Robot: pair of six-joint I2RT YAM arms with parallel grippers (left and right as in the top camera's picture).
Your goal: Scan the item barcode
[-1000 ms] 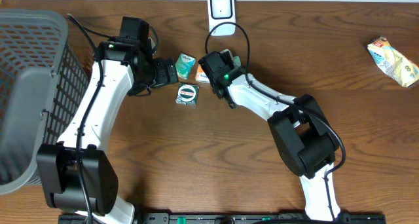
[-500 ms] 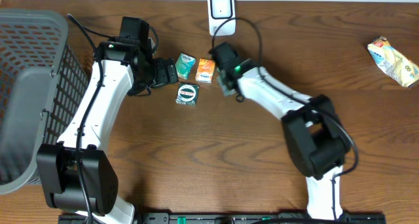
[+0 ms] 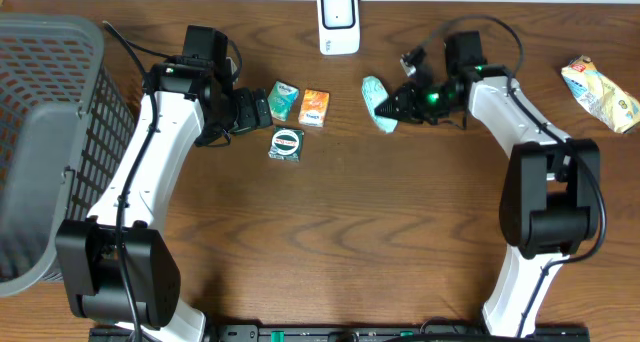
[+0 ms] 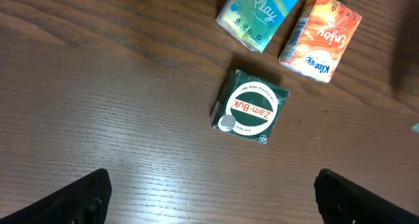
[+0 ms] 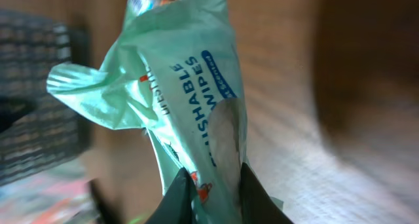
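My right gripper (image 3: 401, 103) is shut on a pale green packet of flushable wipes (image 3: 377, 103), pinching its lower end between both fingertips (image 5: 216, 192). The packet (image 5: 190, 99) fills the right wrist view, crumpled, print side showing; no barcode shows on it. The white barcode scanner (image 3: 338, 20) stands at the table's back edge, up and left of the packet. My left gripper (image 3: 250, 112) hangs open over the wood, and in its wrist view the fingers (image 4: 78, 196) stand wide apart with nothing between them.
A green Zam-Buk tin (image 3: 287, 143) (image 4: 250, 109), a teal Play tissue pack (image 3: 283, 99) (image 4: 260, 14) and an orange tissue pack (image 3: 314, 107) (image 4: 321, 37) lie by the left gripper. A grey basket (image 3: 50, 132) stands far left. A yellow snack bag (image 3: 600, 94) lies far right.
The right arm closed on the wipes packet by the tissue packs and swung right with it, to below and right of the scanner. The left arm stayed still.
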